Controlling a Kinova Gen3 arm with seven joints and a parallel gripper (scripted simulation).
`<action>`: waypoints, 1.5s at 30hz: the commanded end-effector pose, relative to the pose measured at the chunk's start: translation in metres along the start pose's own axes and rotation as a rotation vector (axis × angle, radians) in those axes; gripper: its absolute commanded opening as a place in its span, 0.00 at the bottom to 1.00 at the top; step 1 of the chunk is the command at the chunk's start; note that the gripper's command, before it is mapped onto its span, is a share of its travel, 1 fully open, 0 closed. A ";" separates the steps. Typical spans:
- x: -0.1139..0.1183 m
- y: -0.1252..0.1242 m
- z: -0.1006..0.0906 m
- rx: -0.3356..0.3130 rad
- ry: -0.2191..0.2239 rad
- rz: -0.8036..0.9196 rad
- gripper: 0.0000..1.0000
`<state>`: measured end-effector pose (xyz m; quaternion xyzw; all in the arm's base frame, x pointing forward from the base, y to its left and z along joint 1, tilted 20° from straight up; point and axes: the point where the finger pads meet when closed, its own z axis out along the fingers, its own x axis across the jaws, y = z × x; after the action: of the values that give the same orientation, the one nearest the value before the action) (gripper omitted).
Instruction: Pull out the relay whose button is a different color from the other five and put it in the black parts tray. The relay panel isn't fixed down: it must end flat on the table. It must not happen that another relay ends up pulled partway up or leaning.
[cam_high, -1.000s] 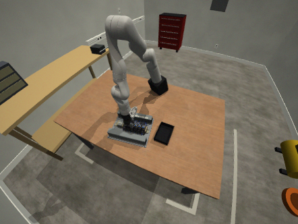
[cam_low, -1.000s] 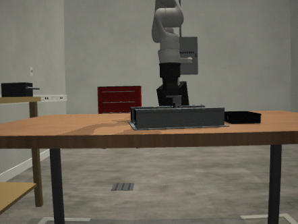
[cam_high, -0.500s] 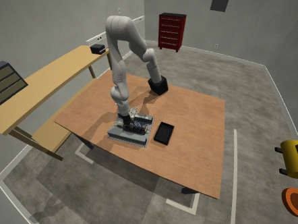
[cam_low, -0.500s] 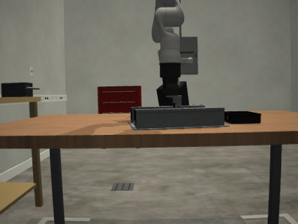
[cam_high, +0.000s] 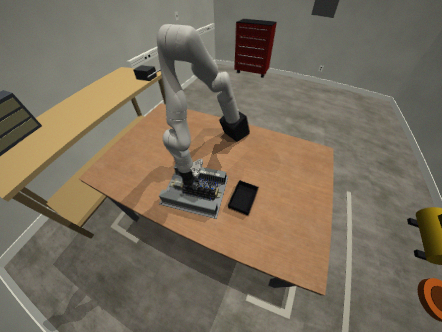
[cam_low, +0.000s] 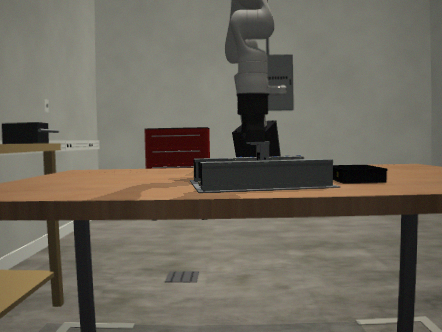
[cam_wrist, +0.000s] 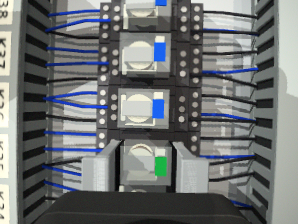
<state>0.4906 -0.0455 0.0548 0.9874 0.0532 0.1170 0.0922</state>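
The grey relay panel (cam_high: 176, 199) (cam_low: 265, 175) (cam_wrist: 270, 100) lies flat on the wooden table (cam_high: 280, 200) (cam_low: 100, 192). In the wrist view a row of relays shows: those above have blue buttons (cam_wrist: 159, 108), and the nearest relay (cam_wrist: 145, 165) has a green button (cam_wrist: 161, 166). My gripper (cam_wrist: 146, 158) (cam_high: 188, 184) (cam_low: 261, 150) is shut on the green-button relay, one finger on each side, with the relay still seated in its socket. The black parts tray (cam_high: 243, 197) (cam_low: 360, 174) stands empty just right of the panel.
Blue and black wires run from the relay sockets into slotted ducts on both sides. A side bench (cam_high: 60, 120) with a black box (cam_high: 145, 73) stands to the left. A red drawer cabinet (cam_high: 255, 46) is at the back wall.
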 end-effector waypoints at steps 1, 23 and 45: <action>0.004 -0.001 -0.001 0.000 -0.004 0.009 0.00; 0.005 -0.001 -0.001 0.000 -0.039 0.009 0.00; 0.005 -0.001 -0.002 0.000 -0.045 0.009 0.00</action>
<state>0.4921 -0.0452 0.0556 0.9902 0.0508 0.0909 0.0935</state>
